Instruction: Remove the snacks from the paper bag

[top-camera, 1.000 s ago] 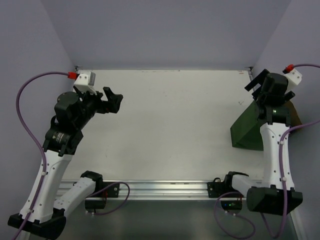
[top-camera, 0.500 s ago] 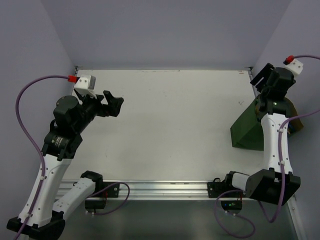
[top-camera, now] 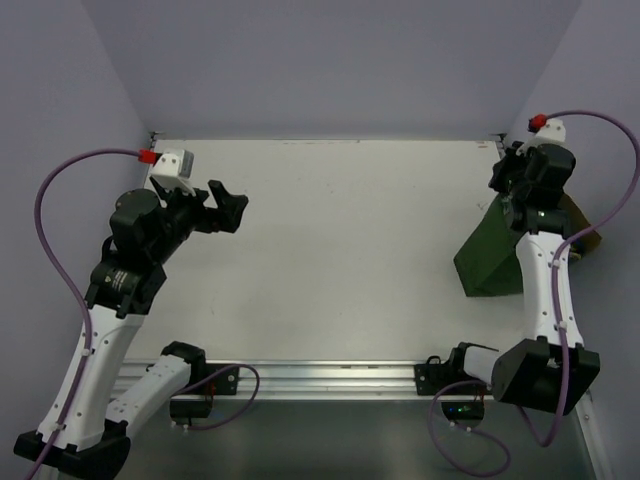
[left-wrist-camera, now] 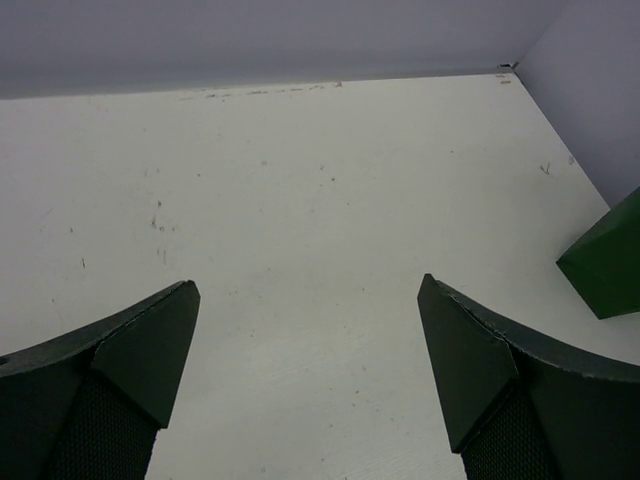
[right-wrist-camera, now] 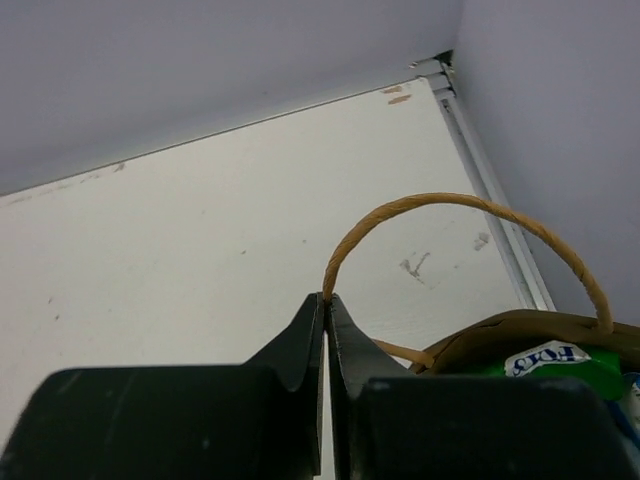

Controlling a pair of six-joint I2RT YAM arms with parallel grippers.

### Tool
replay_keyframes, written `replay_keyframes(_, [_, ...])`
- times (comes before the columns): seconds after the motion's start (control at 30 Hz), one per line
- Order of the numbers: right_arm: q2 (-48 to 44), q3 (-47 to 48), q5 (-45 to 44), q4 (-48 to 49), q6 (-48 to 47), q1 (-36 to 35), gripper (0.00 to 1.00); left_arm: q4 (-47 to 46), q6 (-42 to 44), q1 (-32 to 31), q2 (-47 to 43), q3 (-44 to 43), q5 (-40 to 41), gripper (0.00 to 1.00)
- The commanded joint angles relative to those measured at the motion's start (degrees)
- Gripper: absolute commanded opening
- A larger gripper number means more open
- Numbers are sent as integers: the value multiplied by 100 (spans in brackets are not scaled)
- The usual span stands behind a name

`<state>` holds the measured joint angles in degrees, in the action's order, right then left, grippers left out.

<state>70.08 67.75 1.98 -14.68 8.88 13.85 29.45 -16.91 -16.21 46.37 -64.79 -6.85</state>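
Paper bag (top-camera: 490,262) | just below right gripper (right-wrist-camera: 326,300) | handle (right-wrist-camera: 450,203) pinched in it

The white, lightly scuffed table (top-camera: 340,250) carries the dark green paper bag (top-camera: 490,265) near its right edge.

The bag (top-camera: 487,262) is matt green paper, its handle (right-wrist-camera: 445,197) twisted brown cord, the table (top-camera: 340,250) smooth, scuffed matt white

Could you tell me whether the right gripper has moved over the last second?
Yes: the right gripper has shifted left, nearer the table's far right corner.
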Motion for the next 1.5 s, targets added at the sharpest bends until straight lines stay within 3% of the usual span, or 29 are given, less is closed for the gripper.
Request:
replay_keyframes(0.0, [-477, 63, 1523, 168, -631, -452, 0, -1, 108, -32, 21, -59, 17, 100])
replay_keyframes(0.33, [-619, 178, 2675, -833, -1091, -2499, 0, 61, 188, -67, 170, -226, 105, 100])
replay_keyframes(0.53, [-680, 222, 3072, -1318, -1222, -3124, 0, 69, 153, -76, 258, -314, 70, 100])
replay_keyframes(1.0, [-953, 960, 2826, -1740, -1363, -3160, 0, -45, -181, -67, 487, -508, -255, 100])
replay_keyframes(1.37, [-1234, 116, 2949, -1731, -1310, -3160, 1, -62, -269, -76, 461, -376, -282, 100])
replay_keyframes(1.47, [-1208, 282, 2914, -1898, -1293, -3160, 25, -54, -234, -67, 496, -394, -264, 100])
